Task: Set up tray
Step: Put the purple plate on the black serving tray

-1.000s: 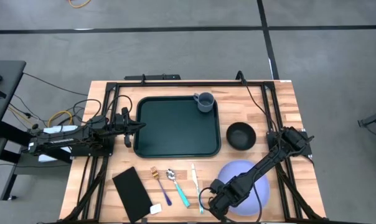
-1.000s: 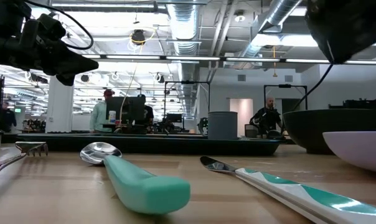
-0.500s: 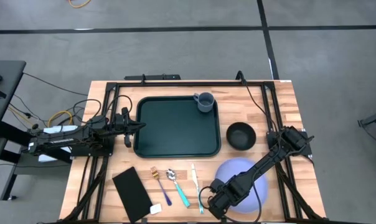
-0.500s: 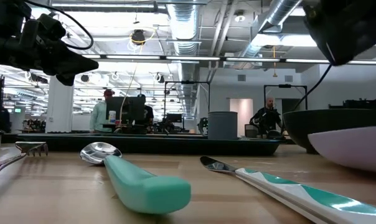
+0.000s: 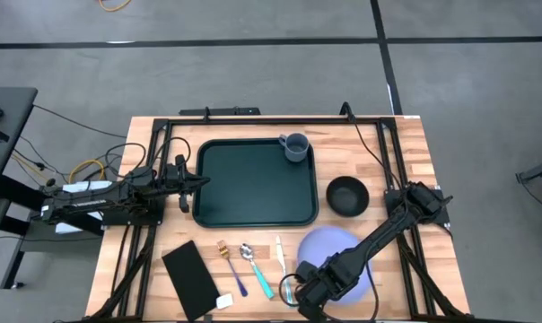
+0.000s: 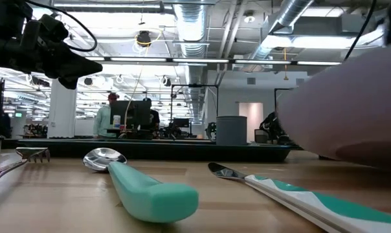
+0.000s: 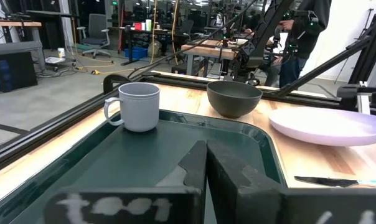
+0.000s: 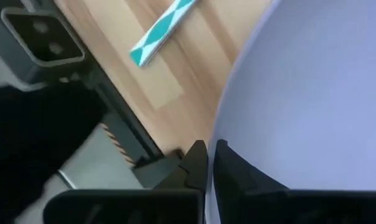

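The dark green tray [image 5: 253, 184] lies at the table's middle with a grey mug [image 5: 294, 146] on its far right corner. The lavender plate [image 5: 338, 258] is at the near right, and my right gripper [image 5: 298, 289] is shut on its rim. In the low view the plate [image 6: 351, 110] looms large, raised off the wood. My left gripper [image 5: 190, 184] is shut with nothing in it at the tray's left rim, its fingers [image 7: 205, 163] above the tray floor. My right gripper pinches the plate's near-left rim [image 8: 220, 134] between its two fingers. The fingers come from above, slanting toward the table's near edge. The held side of the plate [image 6: 312, 103] is raised off the table and the plate is tilted; I cannot tell whether its far side rests on the wood.
A black bowl [image 5: 347, 196] stands right of the tray. A fork [image 5: 228, 260], a teal-handled spoon [image 5: 256, 269] and a knife [image 5: 280, 256] lie near the front edge, beside a black napkin [image 5: 190, 276]. A black frame runs along the table's sides.
My right gripper has moved toward the table's left edge with the lavender plate. The plate has slid left toward the cutlery, and its held side has risen off the wood, so it now fills the right of the low view.
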Motion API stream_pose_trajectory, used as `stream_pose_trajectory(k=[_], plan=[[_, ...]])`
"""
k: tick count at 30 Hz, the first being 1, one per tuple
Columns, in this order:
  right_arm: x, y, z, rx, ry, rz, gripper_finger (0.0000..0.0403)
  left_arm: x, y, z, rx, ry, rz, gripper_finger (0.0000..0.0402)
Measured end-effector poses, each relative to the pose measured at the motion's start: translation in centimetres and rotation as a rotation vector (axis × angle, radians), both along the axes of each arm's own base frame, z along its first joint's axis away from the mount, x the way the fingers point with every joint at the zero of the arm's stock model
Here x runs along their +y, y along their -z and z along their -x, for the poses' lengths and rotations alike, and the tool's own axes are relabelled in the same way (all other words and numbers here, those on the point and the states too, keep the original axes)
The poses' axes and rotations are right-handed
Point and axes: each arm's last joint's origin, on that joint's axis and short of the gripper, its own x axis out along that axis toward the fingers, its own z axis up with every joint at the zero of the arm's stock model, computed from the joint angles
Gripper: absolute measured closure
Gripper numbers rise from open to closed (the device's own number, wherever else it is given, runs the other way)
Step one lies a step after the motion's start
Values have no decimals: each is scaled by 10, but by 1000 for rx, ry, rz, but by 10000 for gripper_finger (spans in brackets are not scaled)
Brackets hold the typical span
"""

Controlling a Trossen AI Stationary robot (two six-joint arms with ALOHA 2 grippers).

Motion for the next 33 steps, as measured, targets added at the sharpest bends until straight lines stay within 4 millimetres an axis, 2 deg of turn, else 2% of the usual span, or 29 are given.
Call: stream_pose_trajectory(k=[8, 13, 22, 33], plan=[[7, -16, -2, -103, -247, 9, 402, 0, 0, 0, 0, 0, 0, 401], [19, -29, 1, -171, -388, 6, 403, 0, 0, 0, 0, 0, 0, 401], [18, -51, 23, -98, -448, 235, 402, 0, 0, 0, 0, 0, 0, 401], [17, -94, 21, -237, -583, 361, 402, 0, 0, 0, 0, 0, 0, 401]])
